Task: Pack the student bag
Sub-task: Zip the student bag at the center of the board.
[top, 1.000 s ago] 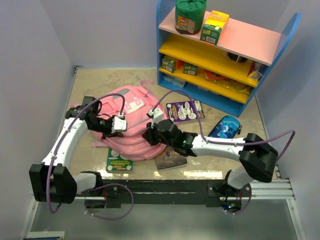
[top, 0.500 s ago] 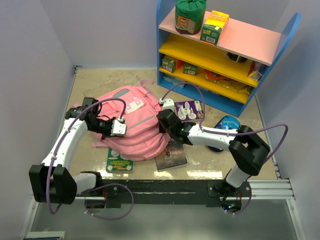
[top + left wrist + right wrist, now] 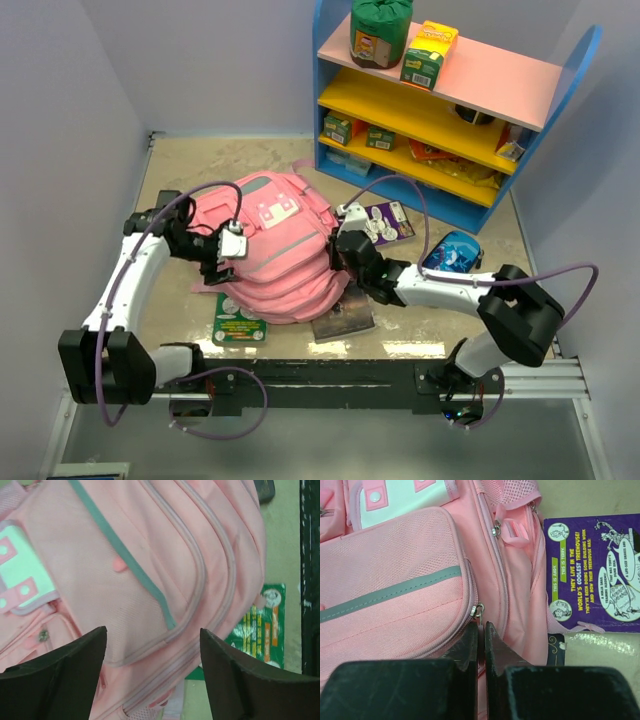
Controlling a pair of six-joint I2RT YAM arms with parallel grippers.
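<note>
student bag (image 3: 290, 270): lies in the middle of the table (image 3: 195, 165), between my two wrists. Its front pockets face up and its white patch (image 3: 272, 212) is towards the far end.
left gripper (image 3: 152, 640): mine. It hangs over the bag's left flank with its fingers spread wide and nothing between them. The curved grey zipper seams of the pockets show in the gap.
right gripper (image 3: 481, 630): mine, clenched, with only a sliver left between its fingers (image 3: 495, 645). The tips sit against the bag's right side, just under a metal zipper pull (image 3: 478, 611). Whether they pinch any fabric or tab I cannot tell.
green booklet (image 3: 238, 322): lies at the near edge of the table, its far end tucked under the bag.
dark book (image 3: 343, 314): lies just right of the booklet, partly hidden by the bag's near right corner.
purple book (image 3: 388, 222): lies flat just beside the bag's right side, printed cover up.
blue pencil case (image 3: 452, 252): lies farther right, near the foot of the shelves.
shelf unit (image 3: 500, 75): stands at the far right corner, with boxes and packets on its boards.
</note>
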